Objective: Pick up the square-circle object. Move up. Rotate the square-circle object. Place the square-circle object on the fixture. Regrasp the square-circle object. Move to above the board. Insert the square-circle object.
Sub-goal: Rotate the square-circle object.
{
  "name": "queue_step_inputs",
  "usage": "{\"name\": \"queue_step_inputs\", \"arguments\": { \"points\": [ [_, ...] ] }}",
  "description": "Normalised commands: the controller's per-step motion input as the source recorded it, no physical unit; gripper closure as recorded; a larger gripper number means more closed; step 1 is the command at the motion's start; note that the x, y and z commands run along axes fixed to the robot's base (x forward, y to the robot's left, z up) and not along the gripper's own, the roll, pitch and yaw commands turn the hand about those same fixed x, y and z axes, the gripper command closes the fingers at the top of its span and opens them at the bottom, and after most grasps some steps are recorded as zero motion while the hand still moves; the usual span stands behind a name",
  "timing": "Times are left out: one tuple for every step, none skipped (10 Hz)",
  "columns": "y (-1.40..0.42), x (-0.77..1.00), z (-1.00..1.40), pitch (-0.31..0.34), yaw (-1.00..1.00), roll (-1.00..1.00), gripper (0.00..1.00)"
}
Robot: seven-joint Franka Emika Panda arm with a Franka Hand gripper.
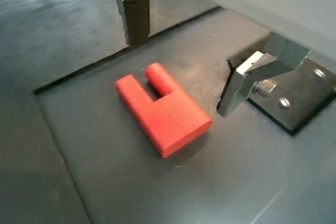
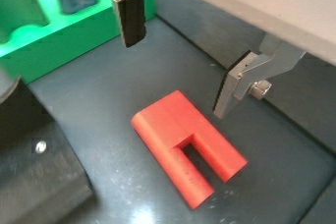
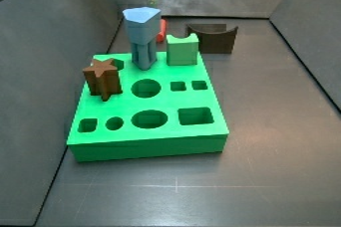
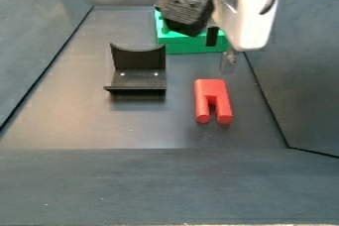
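Observation:
The square-circle object (image 1: pixel 164 115) is a red block with two prongs, and it lies flat on the dark floor, also clear in the other wrist view (image 2: pixel 191 144) and in a side view (image 4: pixel 212 99). My gripper (image 1: pixel 188 56) hangs open above it without touching; in both wrist views the red piece sits below the gap between the fingers (image 2: pixel 129 17). The dark fixture (image 4: pixel 137 68) stands beside the red piece. Beyond them is the green board (image 3: pixel 147 112). In that side view only a red sliver (image 3: pixel 163 34) shows behind the blue peg.
On the board stand a tall blue peg (image 3: pixel 142 32), a brown star peg (image 3: pixel 103 75) and a green notched block (image 3: pixel 182 47). Grey walls close in the floor on both sides (image 4: pixel 54 42).

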Motion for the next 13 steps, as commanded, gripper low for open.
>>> {"name": "queue_step_inputs", "arguments": {
  "points": [
    [0.0, 0.04, -0.04, -0.006, 1.0, 0.0, 0.0],
    [0.0, 0.04, -0.04, -0.007, 1.0, 0.0, 0.0],
    [0.0, 0.04, -0.04, -0.007, 1.0, 0.0, 0.0],
    [0.0, 0.04, -0.04, -0.007, 1.0, 0.0, 0.0],
    [0.0, 0.04, -0.04, -0.008, 1.0, 0.0, 0.0],
    [0.0, 0.04, -0.04, -0.008, 1.0, 0.0, 0.0],
    [0.0, 0.04, -0.04, -0.009, 1.0, 0.0, 0.0],
    [0.0, 0.04, -0.04, -0.01, 1.0, 0.0, 0.0],
    [0.0, 0.04, -0.04, -0.01, 1.0, 0.0, 0.0],
    [0.0, 0.04, -0.04, -0.011, 1.0, 0.0, 0.0],
    [0.0, 0.04, -0.04, -0.012, 1.0, 0.0, 0.0],
    [0.0, 0.04, -0.04, -0.014, 1.0, -0.01, 0.0],
    [0.0, 0.04, -0.04, -0.014, 1.0, -0.01, 0.0]
  ]
}}
